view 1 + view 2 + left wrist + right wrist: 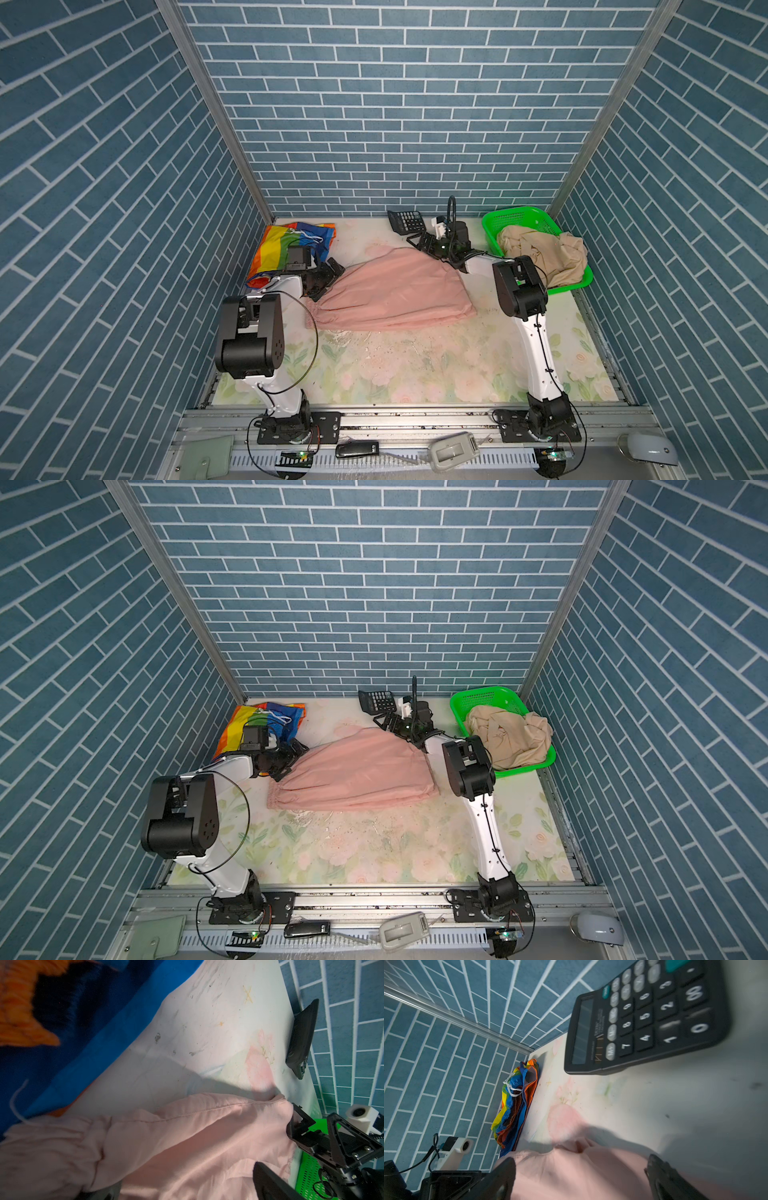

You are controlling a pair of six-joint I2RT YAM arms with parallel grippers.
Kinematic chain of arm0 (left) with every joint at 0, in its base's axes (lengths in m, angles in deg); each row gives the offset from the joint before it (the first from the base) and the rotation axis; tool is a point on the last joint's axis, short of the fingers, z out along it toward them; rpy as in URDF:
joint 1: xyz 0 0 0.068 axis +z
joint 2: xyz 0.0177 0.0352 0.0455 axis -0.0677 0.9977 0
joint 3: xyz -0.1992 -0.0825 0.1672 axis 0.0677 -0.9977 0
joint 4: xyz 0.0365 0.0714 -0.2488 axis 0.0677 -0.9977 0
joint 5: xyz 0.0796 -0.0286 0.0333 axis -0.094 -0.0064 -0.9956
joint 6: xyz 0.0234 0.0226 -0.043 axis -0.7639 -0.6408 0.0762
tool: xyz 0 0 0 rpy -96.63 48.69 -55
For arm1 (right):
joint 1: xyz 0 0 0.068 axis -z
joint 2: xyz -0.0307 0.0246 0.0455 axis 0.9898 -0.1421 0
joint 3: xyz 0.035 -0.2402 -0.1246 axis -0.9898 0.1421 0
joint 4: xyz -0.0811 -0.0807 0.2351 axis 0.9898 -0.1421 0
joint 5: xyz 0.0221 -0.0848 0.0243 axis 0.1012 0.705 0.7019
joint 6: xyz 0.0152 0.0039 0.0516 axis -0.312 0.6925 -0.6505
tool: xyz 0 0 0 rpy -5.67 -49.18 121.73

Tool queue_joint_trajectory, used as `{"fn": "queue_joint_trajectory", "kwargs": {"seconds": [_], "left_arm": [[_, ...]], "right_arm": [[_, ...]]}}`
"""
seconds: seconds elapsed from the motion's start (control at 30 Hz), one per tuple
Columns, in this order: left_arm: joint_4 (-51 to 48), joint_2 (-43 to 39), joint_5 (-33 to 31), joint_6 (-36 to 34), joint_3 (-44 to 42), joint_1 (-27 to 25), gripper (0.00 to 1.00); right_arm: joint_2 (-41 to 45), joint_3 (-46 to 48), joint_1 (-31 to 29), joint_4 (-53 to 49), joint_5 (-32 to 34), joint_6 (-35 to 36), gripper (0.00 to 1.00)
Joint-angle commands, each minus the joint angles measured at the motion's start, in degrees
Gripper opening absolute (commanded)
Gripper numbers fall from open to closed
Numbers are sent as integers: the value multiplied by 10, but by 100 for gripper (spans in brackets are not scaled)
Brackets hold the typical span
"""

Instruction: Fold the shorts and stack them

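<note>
So, in both top views the pink shorts lie spread out on the tabletop. The rainbow shorts are folded flat to their left, and the beige shorts sit heaped in the green basket to their right. The left hand gapes wide by their waistband end, and the right hand gapes wide at their far tip.

Left wrist view: pink cloth across the lower part.

Right wrist view: the calculator is just beyond the pink shorts. Keys 0, 00, 1–9 and M+ are readable, but the brand print is too blurry.
</note>
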Motion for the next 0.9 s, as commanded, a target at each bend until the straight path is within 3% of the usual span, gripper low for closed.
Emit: {"fn": "queue_joint_trajectory", "kwargs": {"seconds": [0.0,0.23,0.37,0.6,0.87], "left_arm": [[-35,-43,-16,-18,4,-9,100],[-117,-142,-24,-47,12,-19,100],[-117,-173,10,-36,-26,-20,100],[-107,-209,18,-40,-103,-26,100],[-84,-191,34,-44,-155,-26,100]], "right_arm": [[97,57,2,-34,4,51,99],[296,280,-3,-16,25,43,99],[375,414,-30,17,39,27,99],[456,566,-46,45,63,14,99],[485,675,-14,43,78,31,99]]}}
